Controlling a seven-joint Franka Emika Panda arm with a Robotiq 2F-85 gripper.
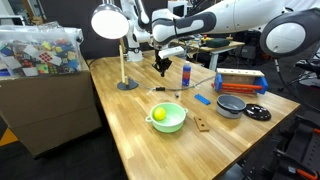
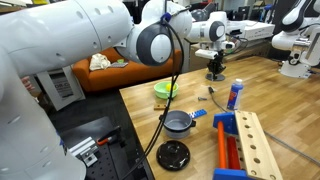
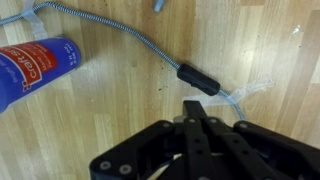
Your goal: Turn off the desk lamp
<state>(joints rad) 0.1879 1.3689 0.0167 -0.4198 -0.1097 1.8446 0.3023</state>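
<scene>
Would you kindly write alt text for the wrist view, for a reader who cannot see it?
A shut black claw points at a black switch on a cord across a wooden table; a blue bottle stands at left.

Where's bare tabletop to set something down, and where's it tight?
Bare: wooden tabletop between the desk lamp's round dark base and the green bowl with a yellow ball, down to the near edge. Crowded: the opposite end, with grey pot, black disc, blue-and-orange wooden box; also around the red-and-blue bottle beside the black gripper.

Glossy white arm (image 1: pixel 215 22), black end effector (image 3: pixel 198 118)
</scene>
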